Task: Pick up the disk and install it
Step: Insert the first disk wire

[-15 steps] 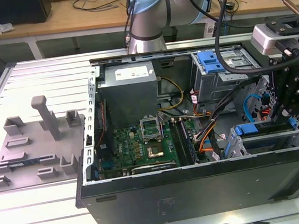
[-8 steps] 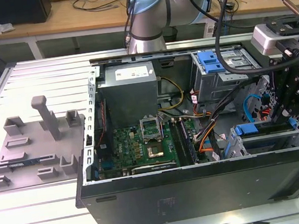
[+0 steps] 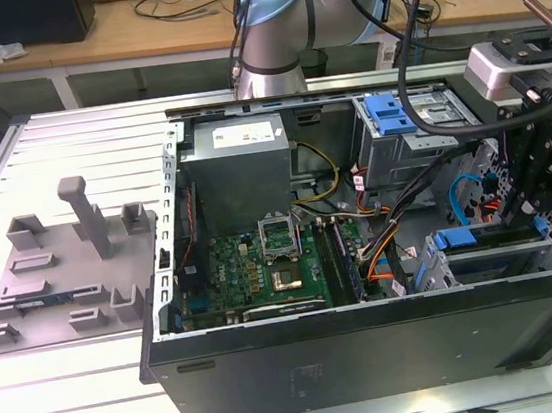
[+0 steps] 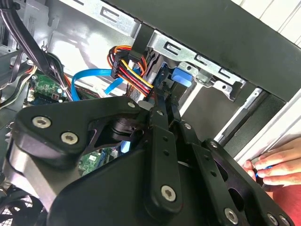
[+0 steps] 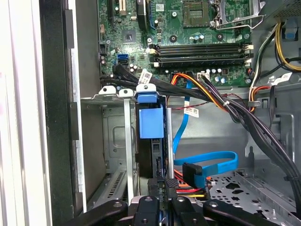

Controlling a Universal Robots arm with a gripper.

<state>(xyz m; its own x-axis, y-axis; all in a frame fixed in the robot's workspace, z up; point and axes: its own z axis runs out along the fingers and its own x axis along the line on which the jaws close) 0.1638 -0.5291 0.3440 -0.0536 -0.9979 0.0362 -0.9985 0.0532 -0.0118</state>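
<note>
Slotted on edge into the silver drive bay (image 3: 509,260) at the lower right of the exterior view: the disk (image 3: 456,238), blue carrier tabs uppermost, with a different one in each wrist view (image 5: 151,121) (image 4: 181,77). Clamped on its near edge, fingers drawn close together: the black gripper (image 3: 518,209), seen in both wrist views (image 5: 164,184) (image 4: 167,101). Just beside the bay, a blue data cable (image 5: 211,160) and orange-and-yellow power wires (image 3: 378,254). Further toward the exterior view's left, the green motherboard (image 3: 263,263) inside the open black computer case (image 3: 375,355). Resting on the case edge in the second wrist view, a person's hand (image 4: 275,165).
</note>
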